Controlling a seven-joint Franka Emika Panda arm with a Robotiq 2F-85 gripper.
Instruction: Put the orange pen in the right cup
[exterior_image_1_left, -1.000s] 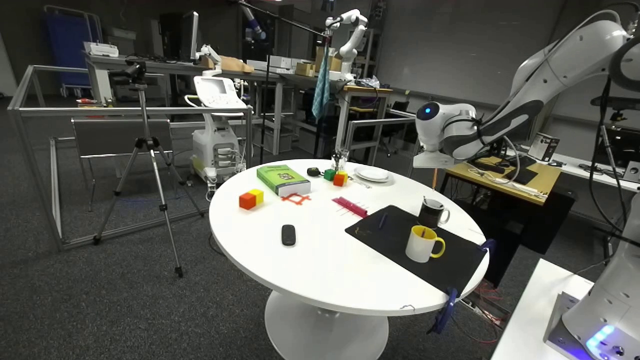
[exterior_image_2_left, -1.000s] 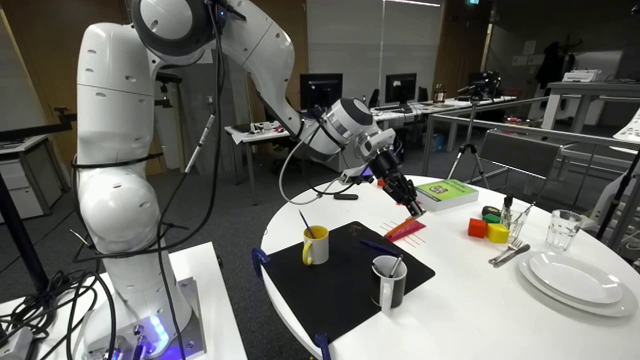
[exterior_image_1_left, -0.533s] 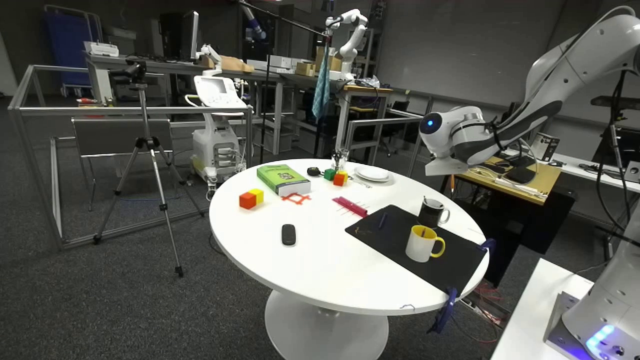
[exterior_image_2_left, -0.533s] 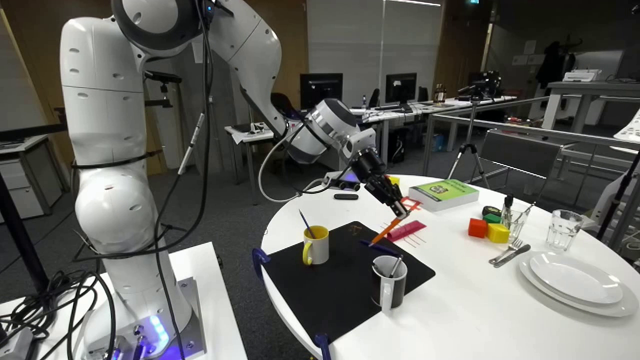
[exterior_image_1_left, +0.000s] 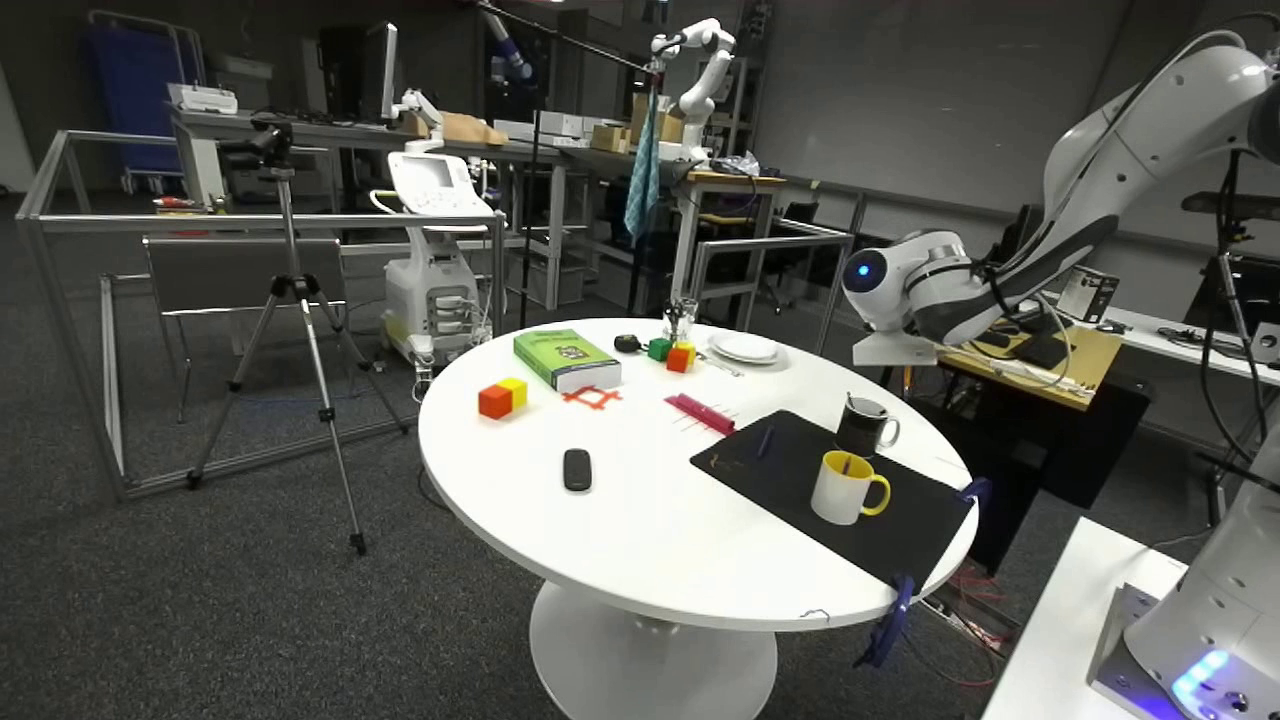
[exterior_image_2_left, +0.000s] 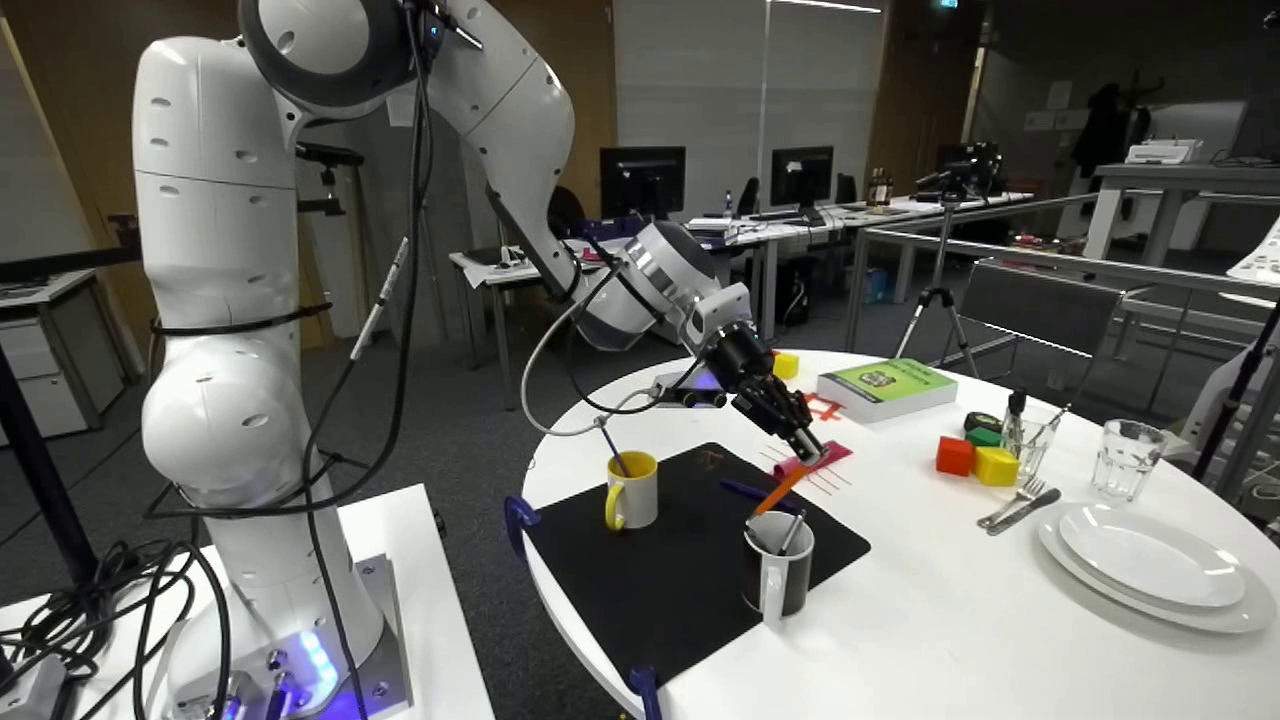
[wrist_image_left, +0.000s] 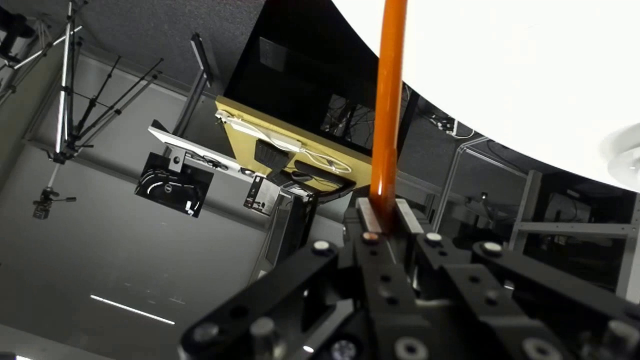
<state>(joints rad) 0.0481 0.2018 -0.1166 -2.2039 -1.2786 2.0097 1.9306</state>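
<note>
An orange pen (exterior_image_2_left: 783, 489) is held in mid-air, one end pinched in the gripper (exterior_image_2_left: 812, 456), whose jaws are closed on it. Its long axis leans off upright, running down from the gripper to a free lower end. In an exterior view that end overlaps the rim of a dark cup (exterior_image_2_left: 797, 582) with a white handle; in an exterior view the pen (exterior_image_1_left: 907, 380) appears higher and to one side, so I judge it is not inside. The coming move likely turns on bringing that lower end over the cup's mouth; slim items (exterior_image_2_left: 791, 535) standing there may obstruct it. Across the black mat (exterior_image_2_left: 660, 590) on the white desk (exterior_image_2_left: 940, 610) stands a white mug (exterior_image_2_left: 640, 499), yellow inside.
</note>
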